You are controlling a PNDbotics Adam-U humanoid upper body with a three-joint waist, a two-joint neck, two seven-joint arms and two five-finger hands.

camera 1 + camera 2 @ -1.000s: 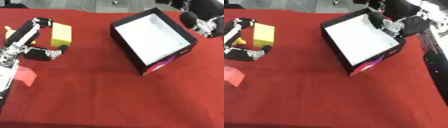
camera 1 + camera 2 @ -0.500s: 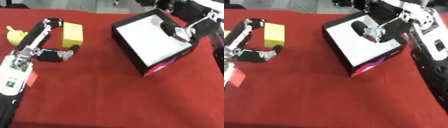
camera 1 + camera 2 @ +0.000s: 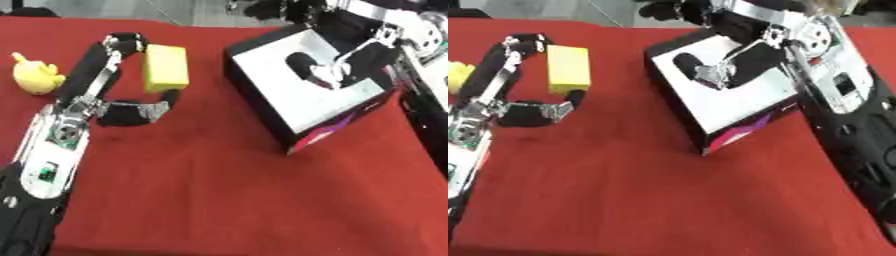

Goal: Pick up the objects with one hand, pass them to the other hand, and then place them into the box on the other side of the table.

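— What does the robot's left hand (image 3: 96, 102) look like?

— It has black fingers with shiny silver metal bits between them. The back of the hand is a flat silver plate with a round part in it and a tiny green spot lower down. The arm below it is black.

— And the right hand (image 3: 737, 62)?

— Same colours. Its fingers are fat, black and round at the tips, with silver pieces at the bends. Behind it sits a big silver round joint. The arm is silver-grey on top, with a small dark square mark, then black with round bumps.
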